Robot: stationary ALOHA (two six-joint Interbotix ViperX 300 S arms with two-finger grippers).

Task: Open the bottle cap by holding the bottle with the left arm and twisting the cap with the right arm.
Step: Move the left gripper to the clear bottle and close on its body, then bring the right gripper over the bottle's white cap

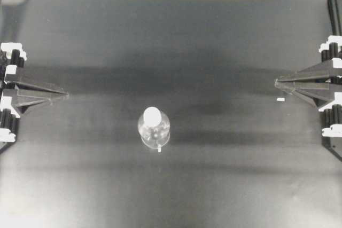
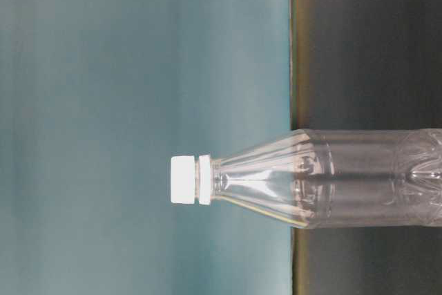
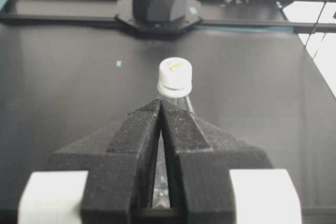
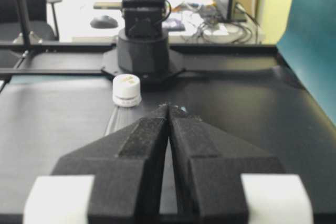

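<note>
On the black table (image 1: 214,36), near the middle and a little toward the lower edge of the overhead view: the bottle (image 1: 154,129), clear plastic, standing upright, with the bottle cap (image 1: 152,114) white and seated on its neck. Cap still screwed down over its white collar ring in the table-level view, against a teal backdrop (image 2: 138,67); that view lies turned on its side, so the neck points left there.

At the left edge of the overhead view, the left gripper (image 1: 66,94) — both black fingers pressed together to 1 sharp point, nothing held, aimed toward the table's middle and well apart from the bottle. Same in the left wrist view: fingers meeting along a thin seam, the cap showing just beyond the tips, the clear body dimly visible behind them.

At the right edge, the right gripper (image 1: 276,83) — likewise closed to a point, empty, well apart from the bottle. In the right wrist view, cap off to the left of the closed tips, opposite arm's base (image 4: 142,51) behind it.

Small white mark (image 1: 280,100) on the table just below the right fingertips.
</note>
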